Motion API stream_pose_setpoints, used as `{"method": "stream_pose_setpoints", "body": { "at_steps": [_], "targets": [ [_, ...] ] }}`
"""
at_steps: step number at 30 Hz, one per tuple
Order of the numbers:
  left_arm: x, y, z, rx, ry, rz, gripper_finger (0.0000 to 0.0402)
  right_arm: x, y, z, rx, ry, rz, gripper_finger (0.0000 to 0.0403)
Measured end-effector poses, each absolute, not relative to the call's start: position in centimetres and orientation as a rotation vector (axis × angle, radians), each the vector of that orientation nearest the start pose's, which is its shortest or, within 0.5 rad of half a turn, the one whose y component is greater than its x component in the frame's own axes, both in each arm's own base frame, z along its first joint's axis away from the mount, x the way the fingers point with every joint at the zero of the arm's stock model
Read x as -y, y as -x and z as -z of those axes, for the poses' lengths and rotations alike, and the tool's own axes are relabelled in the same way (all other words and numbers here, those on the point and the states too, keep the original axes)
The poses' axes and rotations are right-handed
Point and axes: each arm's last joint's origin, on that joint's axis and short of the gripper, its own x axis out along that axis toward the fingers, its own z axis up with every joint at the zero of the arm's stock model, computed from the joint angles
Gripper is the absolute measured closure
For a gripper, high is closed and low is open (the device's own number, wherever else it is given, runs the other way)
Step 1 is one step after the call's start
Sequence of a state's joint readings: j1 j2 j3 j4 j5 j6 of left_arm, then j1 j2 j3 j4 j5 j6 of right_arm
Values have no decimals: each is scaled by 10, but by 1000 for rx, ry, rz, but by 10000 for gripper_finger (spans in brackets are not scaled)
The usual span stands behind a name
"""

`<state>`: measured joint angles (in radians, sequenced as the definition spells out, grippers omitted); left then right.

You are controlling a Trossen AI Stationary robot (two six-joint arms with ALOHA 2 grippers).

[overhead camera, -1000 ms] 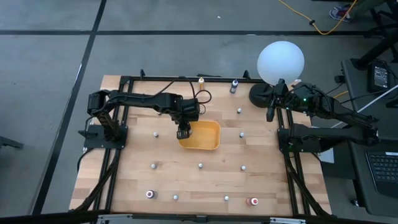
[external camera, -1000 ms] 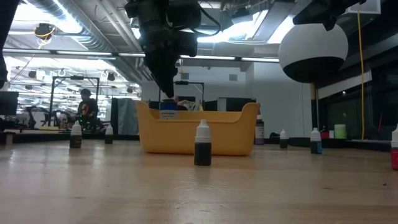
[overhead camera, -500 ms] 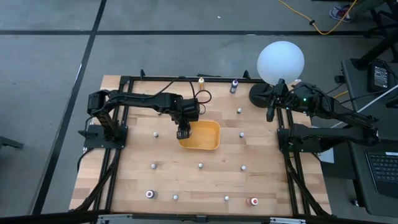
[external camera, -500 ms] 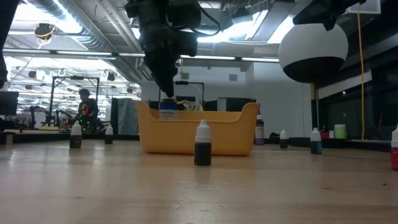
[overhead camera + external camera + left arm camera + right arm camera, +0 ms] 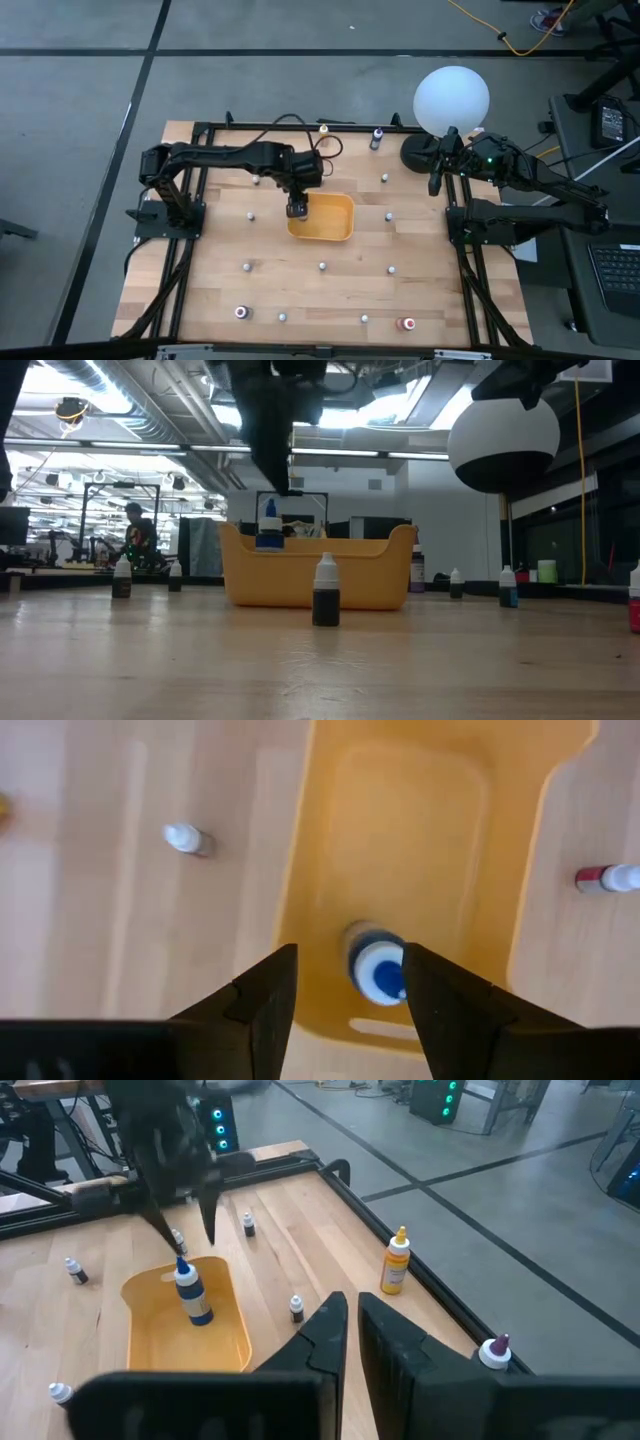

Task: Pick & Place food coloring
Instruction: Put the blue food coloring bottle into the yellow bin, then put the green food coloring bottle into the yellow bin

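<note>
A food coloring bottle with a blue cap [image 5: 380, 970] stands upright on its base at the left end of the orange-yellow tray [image 5: 330, 220]. It also shows in the low view [image 5: 270, 532] and the right wrist view [image 5: 190, 1292]. My left gripper [image 5: 350, 955] hangs open above it, fingers pointing down, clear of the cap [image 5: 283, 480]. My right gripper [image 5: 352, 1315] is shut and waits at the table's far right [image 5: 437, 180]. Several more small bottles stand spread over the table, among them a dark one [image 5: 326, 592] in front of the tray.
The white globe lamp [image 5: 452, 98] stands at the far right corner, next to my right arm. An orange bottle [image 5: 323, 130] and a dark one [image 5: 377, 137] stand at the far edge. Red-capped bottles [image 5: 407, 324] [image 5: 241, 312] stand near the front edge.
My left gripper has let go of the blue-capped bottle and gone up, a little toward the table's far edge. The bottle stays standing in the tray's left end, its cap now free below the fingers.
</note>
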<state>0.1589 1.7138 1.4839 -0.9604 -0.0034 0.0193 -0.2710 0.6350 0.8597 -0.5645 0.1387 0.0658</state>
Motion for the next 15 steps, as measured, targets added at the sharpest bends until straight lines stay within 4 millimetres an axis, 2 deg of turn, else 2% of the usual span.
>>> {"method": "stream_pose_setpoints", "body": {
  "at_steps": [3, 6, 15],
  "targets": [
    [-56, -341, -299, -1184, 40, -161, 226, 37, -118, -340, -335, -87, 417, 369],
    [-56, -331, -317, -1221, 4, -187, 228, 37, -118, -340, -339, -88, 417, 369],
    [-70, -274, -349, -1297, 15, -298, 228, 36, -116, -335, -398, -96, 418, 369]
  ]
}}
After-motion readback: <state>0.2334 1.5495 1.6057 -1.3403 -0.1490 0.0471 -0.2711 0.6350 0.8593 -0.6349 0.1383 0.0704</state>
